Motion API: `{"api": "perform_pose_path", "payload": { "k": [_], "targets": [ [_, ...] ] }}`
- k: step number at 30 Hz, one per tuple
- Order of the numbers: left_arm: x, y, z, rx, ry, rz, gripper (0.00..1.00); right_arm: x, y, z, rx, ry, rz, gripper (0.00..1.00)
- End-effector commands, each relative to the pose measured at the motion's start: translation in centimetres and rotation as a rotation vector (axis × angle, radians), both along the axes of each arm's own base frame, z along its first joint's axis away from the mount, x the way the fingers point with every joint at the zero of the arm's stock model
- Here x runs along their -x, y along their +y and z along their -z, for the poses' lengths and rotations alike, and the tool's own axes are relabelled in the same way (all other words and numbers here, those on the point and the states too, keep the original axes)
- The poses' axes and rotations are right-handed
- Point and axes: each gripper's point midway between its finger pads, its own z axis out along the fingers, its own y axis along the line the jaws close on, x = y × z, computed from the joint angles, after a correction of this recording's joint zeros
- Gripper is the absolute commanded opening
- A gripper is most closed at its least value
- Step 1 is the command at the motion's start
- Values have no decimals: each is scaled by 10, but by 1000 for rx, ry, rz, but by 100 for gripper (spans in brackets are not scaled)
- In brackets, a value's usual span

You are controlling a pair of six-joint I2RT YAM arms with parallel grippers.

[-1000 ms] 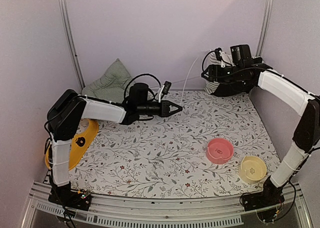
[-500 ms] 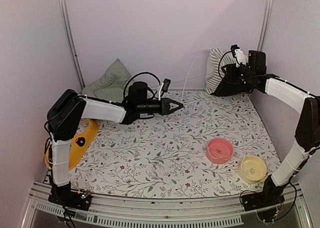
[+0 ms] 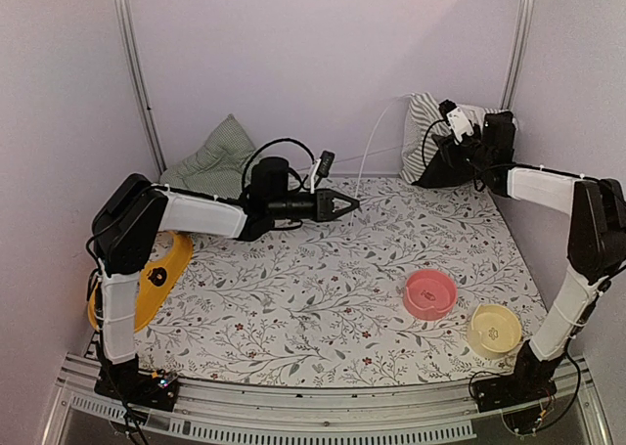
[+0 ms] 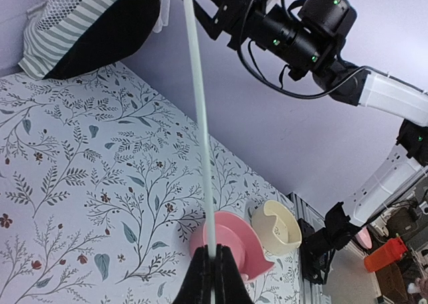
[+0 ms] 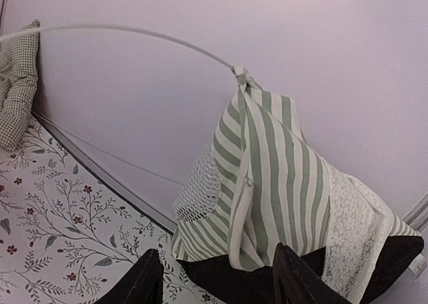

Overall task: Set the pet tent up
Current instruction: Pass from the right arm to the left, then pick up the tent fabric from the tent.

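Pet tent of green-and-white striped fabric with white mesh panels [image 3: 423, 122], collapsed in the far right corner of the floral-printed table [image 3: 323, 298], against the back wall; thin white bendy pole [image 4: 200, 117] arches from its top corner to the left gripper [image 4: 212, 264], clenched on that pole; right gripper [image 5: 215, 257] parted, fingers [image 5: 148, 277] in the air short of the tent, no grip evident. Likely hazards: bowed pole springing from the pinch or its sleeve; right jaws catching loose mesh only, letting the fabric slide.
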Motion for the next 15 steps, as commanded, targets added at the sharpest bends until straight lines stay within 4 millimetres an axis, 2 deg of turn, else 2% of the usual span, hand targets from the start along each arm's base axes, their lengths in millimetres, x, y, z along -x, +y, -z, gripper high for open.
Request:
{"api": "perform_pose_path", "payload": {
  "k": [1,8,15],
  "targets": [
    [-1,-4,-43,78,-108,-4,0,0,-11,-9,65,-131,9,57],
    [-2,-6,-45,81,-111,3,0,-13,-22,-9,61,-183,19,52],
    [-2,-8,-44,83,-108,14,0,-21,-17,4,105,-176,-13,52]
  ]
}}
